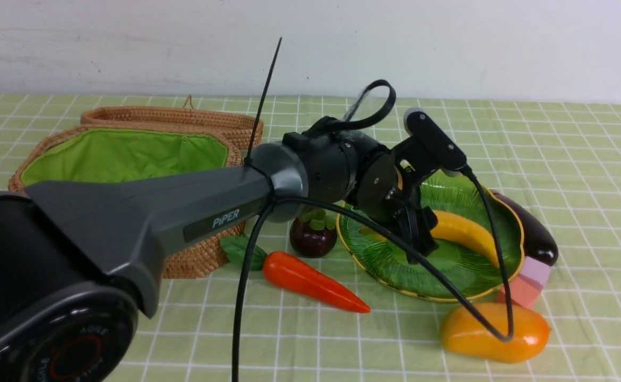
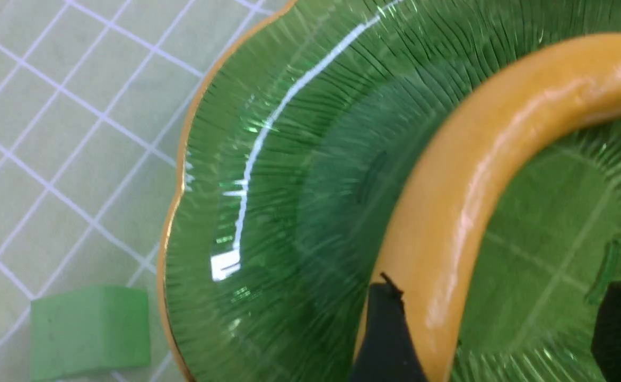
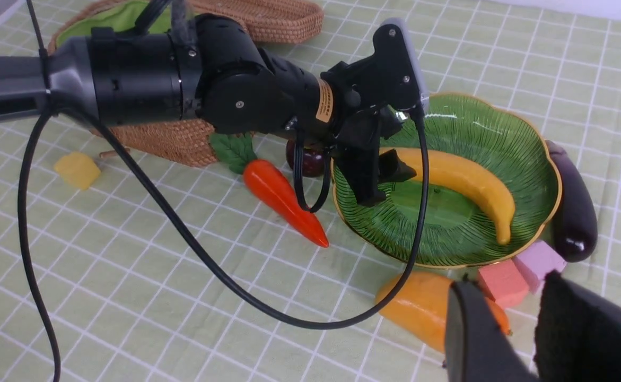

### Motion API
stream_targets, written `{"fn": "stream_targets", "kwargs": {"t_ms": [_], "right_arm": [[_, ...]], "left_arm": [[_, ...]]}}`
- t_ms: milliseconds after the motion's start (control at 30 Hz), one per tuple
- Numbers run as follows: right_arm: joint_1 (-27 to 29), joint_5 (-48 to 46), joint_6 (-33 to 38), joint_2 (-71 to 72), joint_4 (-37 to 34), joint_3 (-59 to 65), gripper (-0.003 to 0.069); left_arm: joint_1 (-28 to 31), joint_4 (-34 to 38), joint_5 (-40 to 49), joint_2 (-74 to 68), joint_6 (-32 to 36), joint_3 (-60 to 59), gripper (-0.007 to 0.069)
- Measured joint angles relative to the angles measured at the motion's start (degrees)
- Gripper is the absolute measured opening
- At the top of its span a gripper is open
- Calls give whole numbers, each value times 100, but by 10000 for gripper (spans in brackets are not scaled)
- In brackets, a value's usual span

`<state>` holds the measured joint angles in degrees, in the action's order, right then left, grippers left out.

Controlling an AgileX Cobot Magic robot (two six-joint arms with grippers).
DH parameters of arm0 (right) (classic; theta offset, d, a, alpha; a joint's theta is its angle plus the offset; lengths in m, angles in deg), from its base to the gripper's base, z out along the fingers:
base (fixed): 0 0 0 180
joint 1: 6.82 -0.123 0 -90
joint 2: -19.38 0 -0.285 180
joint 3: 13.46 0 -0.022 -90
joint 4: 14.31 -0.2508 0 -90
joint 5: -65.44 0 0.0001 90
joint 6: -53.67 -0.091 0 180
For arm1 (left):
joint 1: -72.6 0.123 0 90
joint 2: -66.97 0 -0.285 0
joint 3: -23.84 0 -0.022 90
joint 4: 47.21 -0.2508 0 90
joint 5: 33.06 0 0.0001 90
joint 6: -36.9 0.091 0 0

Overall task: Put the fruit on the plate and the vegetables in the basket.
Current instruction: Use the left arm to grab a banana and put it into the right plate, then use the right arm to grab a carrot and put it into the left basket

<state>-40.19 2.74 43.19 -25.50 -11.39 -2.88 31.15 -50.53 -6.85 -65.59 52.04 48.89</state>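
Now, on the far left you are seeing the basket (image 1: 130, 154) sitting open on the checked cloth, its green lining showing and its woven lid lying back behind it. A small yellow block (image 3: 77, 170) is sitting on the cloth near the basket's left side. Moving right, the carrot (image 1: 310, 281) is lying on the cloth with its leaf just beside the basket's near right corner and its tip pointing toward the near right. The mangosteen (image 1: 313, 236) is standing just beyond it, between the basket and the plate (image 1: 390, 260). Your left gripper (image 1: 419, 239) is hanging low over the left part of the plate. Its jaws are standing wide open astride the left end of the banana (image 1: 466, 233): one finger is sitting right against the fruit, the other well clear, and they are gripping nothing. The banana is resting in the plate, curving toward the right. Further right, the eggplant (image 1: 533, 233) is lying on the cloth just beside the plate's right rim. A pink block (image 1: 535, 273) and a coral block (image 1: 522, 294) are sitting together at the plate's near right edge. The mango (image 1: 493, 331) is lying just nearer than them. Your right gripper (image 3: 522, 307) is held high off to the side, its jaws standing slightly apart and holding nothing.
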Motion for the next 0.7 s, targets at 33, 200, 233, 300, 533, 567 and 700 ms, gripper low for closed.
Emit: {"fn": "stream_targets", "kwargs": {"t_ms": [33, 200, 233, 300, 533, 567, 700], "right_arm": [[0, 0, 0, 0, 0, 0, 199], [0, -156, 0, 0, 0, 0, 204], [0, -187, 0, -5, -15, 0, 205], [0, -216, 0, -5, -22, 0, 204], [0, -256, 0, -273, -26, 0, 204], [0, -256, 25, -371, -28, 0, 204], [0, -251, 323, -792, -241, 0, 204]], "left_arm": [[0, -20, 90, 13, 0, 0, 490], [-5, -67, 885, 486, -161, 0, 431], [-5, -73, 1042, 688, -304, 0, 393], [-10, -81, 1346, 1169, -685, 0, 282], [-10, -80, 2512, 2981, -1459, -157, -13], [-10, -67, 2577, 3278, -1548, -307, -13], [-10, -21, 2451, 4457, -1863, -1150, -13]]}}
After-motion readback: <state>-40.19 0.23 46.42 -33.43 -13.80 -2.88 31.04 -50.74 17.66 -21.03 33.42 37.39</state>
